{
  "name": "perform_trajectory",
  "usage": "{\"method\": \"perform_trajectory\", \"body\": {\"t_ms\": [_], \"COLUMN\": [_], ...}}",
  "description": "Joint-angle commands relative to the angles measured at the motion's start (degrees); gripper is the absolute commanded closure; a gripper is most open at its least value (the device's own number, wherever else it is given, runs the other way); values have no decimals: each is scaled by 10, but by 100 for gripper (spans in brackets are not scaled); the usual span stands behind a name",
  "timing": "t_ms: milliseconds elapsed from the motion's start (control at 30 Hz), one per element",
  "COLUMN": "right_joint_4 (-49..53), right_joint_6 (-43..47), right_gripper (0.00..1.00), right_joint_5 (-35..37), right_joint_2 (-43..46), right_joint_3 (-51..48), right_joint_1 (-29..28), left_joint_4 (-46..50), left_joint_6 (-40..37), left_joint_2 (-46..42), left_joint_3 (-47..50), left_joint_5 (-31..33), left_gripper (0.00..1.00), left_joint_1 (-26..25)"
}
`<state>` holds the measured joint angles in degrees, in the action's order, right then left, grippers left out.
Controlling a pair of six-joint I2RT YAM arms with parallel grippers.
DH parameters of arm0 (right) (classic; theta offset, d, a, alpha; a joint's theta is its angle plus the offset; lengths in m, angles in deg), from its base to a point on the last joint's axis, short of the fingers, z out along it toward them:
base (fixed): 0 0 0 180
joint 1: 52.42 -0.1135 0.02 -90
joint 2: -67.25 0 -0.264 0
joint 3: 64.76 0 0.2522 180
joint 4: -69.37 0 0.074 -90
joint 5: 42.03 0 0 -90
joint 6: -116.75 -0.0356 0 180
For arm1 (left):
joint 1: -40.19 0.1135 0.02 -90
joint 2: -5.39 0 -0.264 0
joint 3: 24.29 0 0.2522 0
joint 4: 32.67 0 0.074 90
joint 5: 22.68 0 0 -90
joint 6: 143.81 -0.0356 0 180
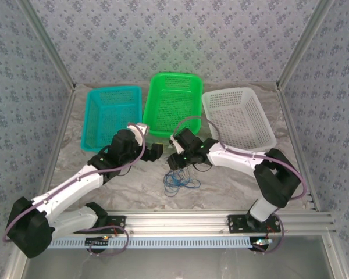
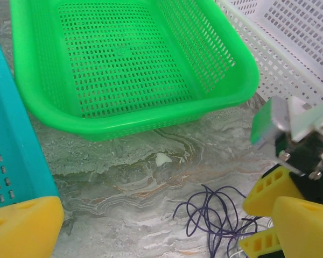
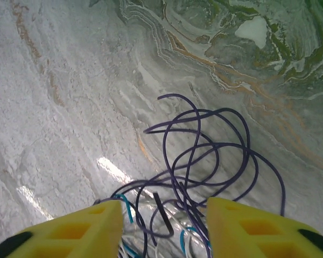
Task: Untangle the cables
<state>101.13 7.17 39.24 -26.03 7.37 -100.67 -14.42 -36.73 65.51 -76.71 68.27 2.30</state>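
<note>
The cables lie in a loose tangle on the marbled table: a dark purple one [image 3: 204, 145] looping widest, a blue one [image 3: 126, 207] and a pale white one [image 3: 167, 248] under it. In the top view the tangle [image 1: 179, 181] sits at the table's middle front. My right gripper [image 3: 164, 231] is open and low over the tangle, its yellow fingers [image 3: 70, 231] on either side of the strands and not pinching any. My left gripper [image 2: 167, 231] is wide open and holds nothing; the purple loops [image 2: 215, 215] lie on the table by my right gripper's fingers. In the top view both grippers [image 1: 154, 152] [image 1: 177, 160] nearly meet.
Three baskets stand behind the tangle: teal [image 1: 107, 90], green [image 1: 171, 75] and white [image 1: 232, 93]. The green basket's front rim [image 2: 134, 124] is close ahead of the left gripper. Frame posts and patterned walls bound the table.
</note>
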Motion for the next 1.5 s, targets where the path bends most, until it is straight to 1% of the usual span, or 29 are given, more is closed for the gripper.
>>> {"method": "perform_trajectory", "body": {"t_ms": [0,100,167,267,400,500,600,767,900,1100,1233,1367,1467], "right_joint_4": [-27,-28,-21,-3,25,46,63,71,63,62,62,55,46], "right_joint_6": [-8,-9,-4,8,25,31,31,20,6,-1,-7,-16,-24], "right_gripper": [71,91,100,100,100,100,100,100,100,100,100,100,100], "right_joint_5": [6,13,22,18,-10,-54,-92,-127,-147,-161,-166,-163,-165], "right_joint_2": [-11,4,27,72,125,149,165,193,211,221,222,231,237], "right_joint_3": [-4,-13,-17,-15,8,33,59,86,92,95,91,78,72], "right_joint_1": [-7,-8,-5,9,37,59,79,108,126,134,134,134,134], "left_joint_4": [-6,-2,-4,-13,-42,-61,-83,-137,-171,-209,-233,-252,-274], "left_joint_6": [4,3,2,0,1,1,2,3,3,-6,-18,-23,-24], "left_joint_2": [0,1,1,2,7,14,25,39,55,100,132,150,154], "left_joint_3": [-7,-11,-10,-10,-7,-9,-14,-17,-24,-59,-84,-89,-83], "left_joint_5": [6,6,6,4,-10,-33,-64,-111,-128,-150,-143,-99,-90], "left_gripper": [1,1,0,1,1,0,0,1,1,1,1,1,1], "left_joint_1": [-2,-2,-2,-2,-2,-3,-2,-6,-15,-40,-66,-85,-92]}}
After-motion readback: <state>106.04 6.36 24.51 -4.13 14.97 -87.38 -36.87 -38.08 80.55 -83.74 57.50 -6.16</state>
